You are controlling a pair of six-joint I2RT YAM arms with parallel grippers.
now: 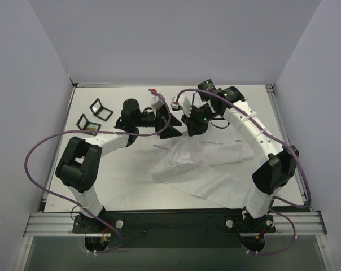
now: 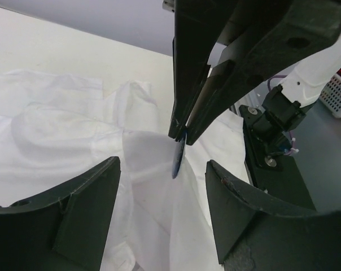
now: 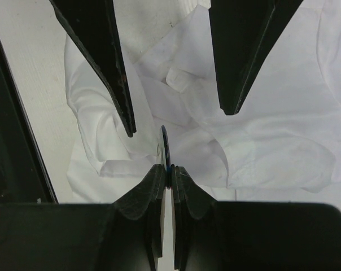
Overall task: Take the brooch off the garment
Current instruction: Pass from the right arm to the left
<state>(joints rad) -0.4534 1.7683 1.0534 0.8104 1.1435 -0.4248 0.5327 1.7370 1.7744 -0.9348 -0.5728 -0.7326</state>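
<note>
Garment [image 1: 210, 164]: plain white, no print, thin enough to look slightly see-through. Brooch [image 3: 165, 148]: dark blue. Left gripper [image 2: 163, 166] and right gripper [image 3: 170, 172]: matte black fingers. Arms [image 1: 255, 132]: white shells, black joints. Cables [image 1: 32, 152]: purple. Table [image 1: 119, 180]: off-white. Two small frames [image 1: 101, 109]: black.

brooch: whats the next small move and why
Probably close the left gripper on the garment fold beside the brooch. The right gripper is shut on the brooch's edge, while the left jaws stand open either side of it, gripping nothing. Pinning the fabric first should let the right arm pull the brooch off without dragging the shirt along.
</note>
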